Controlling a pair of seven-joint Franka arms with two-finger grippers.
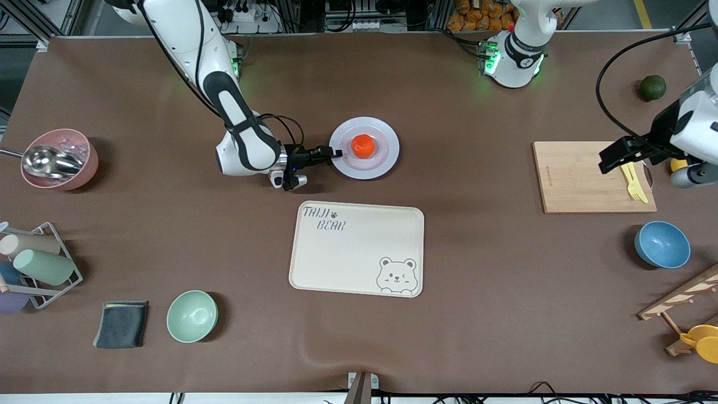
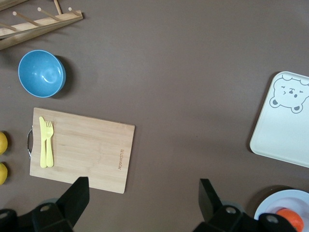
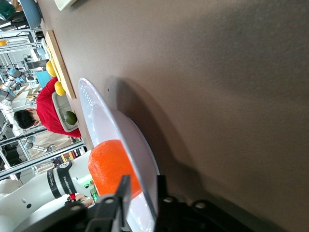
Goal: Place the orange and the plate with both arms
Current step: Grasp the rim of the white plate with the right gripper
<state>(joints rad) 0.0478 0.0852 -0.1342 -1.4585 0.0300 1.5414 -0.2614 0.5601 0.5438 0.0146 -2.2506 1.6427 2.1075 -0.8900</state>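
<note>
- My right gripper [image 1: 335,152] is still closing on the rim of the plate [image 1: 387,160], one finger above the rim and one under it, at the side facing the right arm's end of the table.
- My left gripper [image 1: 621,156] hangs spread wide and empty over the cutting board [image 1: 583,179], near the edge at the left arm's end; that arm is moving.
- The plate sits about mid-table, toward the edge where the arm bases stand, and the orange [image 1: 363,146] rests in its middle.
- The tray [image 1: 348,252] lies just nearer the front camera than the plate, so I judge it the likely destination.
- To do this well, I should keep the plate level while I lift and carry it; held by one edge it will want to sag, and the orange could roll off.
- I would move slowly, clear the tray's raised lip, then set the plate flat before letting go.
- The plate is round, pale lavender-white and shallow, with a wide rim; the orange is small, bright red-orange and slightly flattened.
</note>
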